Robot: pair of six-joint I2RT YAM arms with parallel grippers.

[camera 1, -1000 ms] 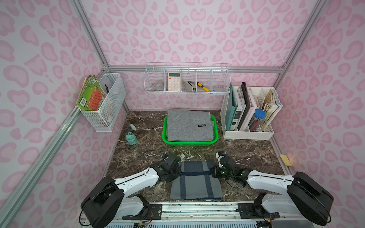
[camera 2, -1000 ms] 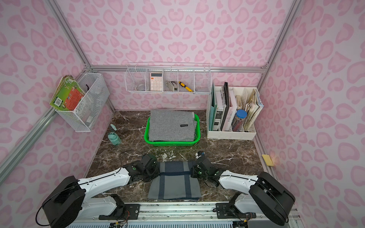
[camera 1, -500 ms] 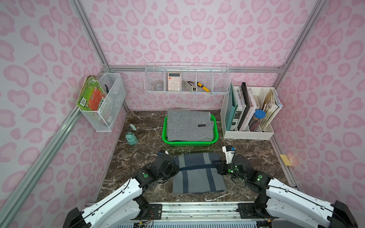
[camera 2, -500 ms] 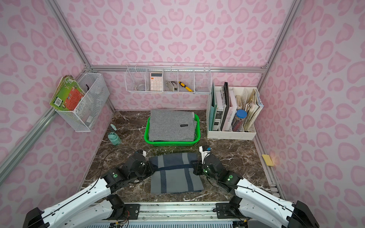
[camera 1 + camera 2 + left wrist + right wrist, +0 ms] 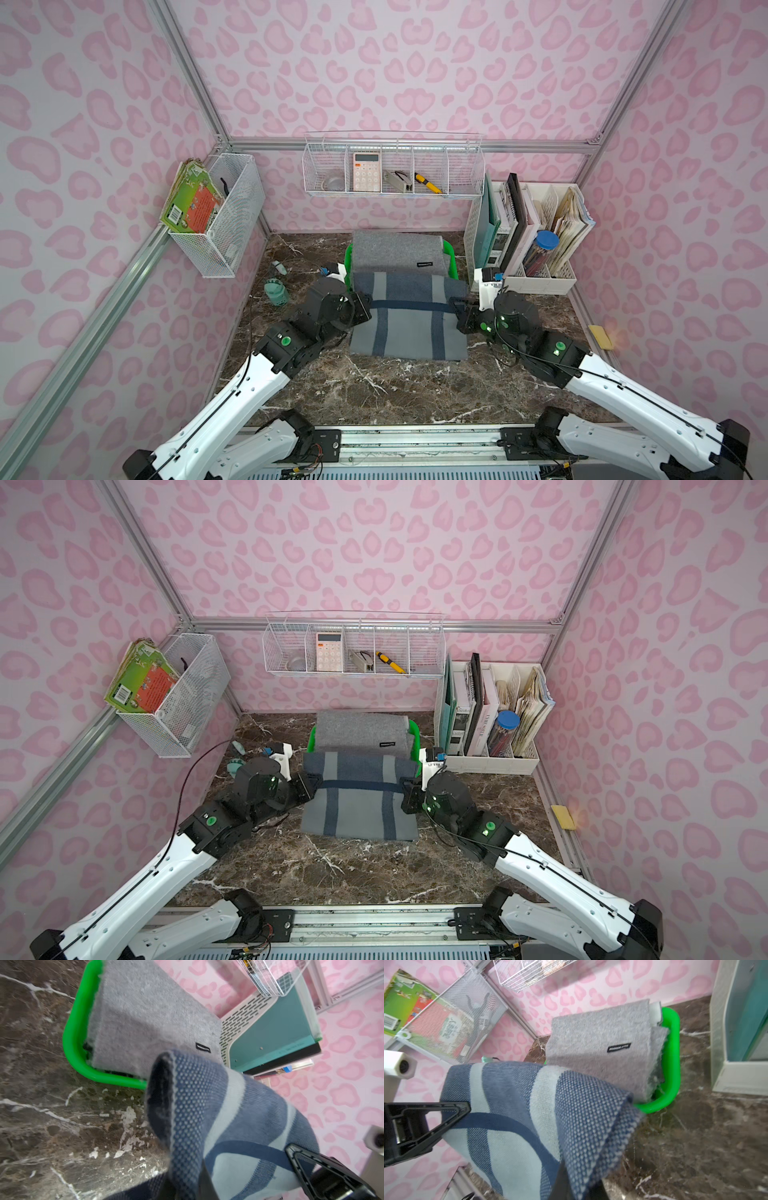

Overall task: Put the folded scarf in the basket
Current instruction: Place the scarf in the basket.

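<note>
Both grippers hold up the folded scarf [image 5: 409, 320] [image 5: 359, 800], blue-grey with dark blue stripes. My left gripper [image 5: 365, 309] [image 5: 311, 785] is shut on its left edge and my right gripper [image 5: 455, 309] [image 5: 405, 791] is shut on its right edge. In the wrist views the scarf [image 5: 228, 1126] [image 5: 529, 1115] sags over the jaws, clear of the marble. Its far edge reaches the near rim of the green basket [image 5: 453, 259] [image 5: 413, 737] [image 5: 76, 1043] [image 5: 672, 1053]. A folded grey cloth [image 5: 395, 253] [image 5: 602, 1047] fills the basket.
A white file organizer [image 5: 536, 241] with books stands right of the basket. A teal bottle [image 5: 276, 291] sits to its left. White wire baskets hang on the left wall [image 5: 220, 212] and back wall [image 5: 395, 174]. A yellow sponge [image 5: 600, 336] lies at the right edge.
Both arms have stretched away from the base toward the basket, carrying the scarf off the table; its far edge now overlaps the basket's near rim.
</note>
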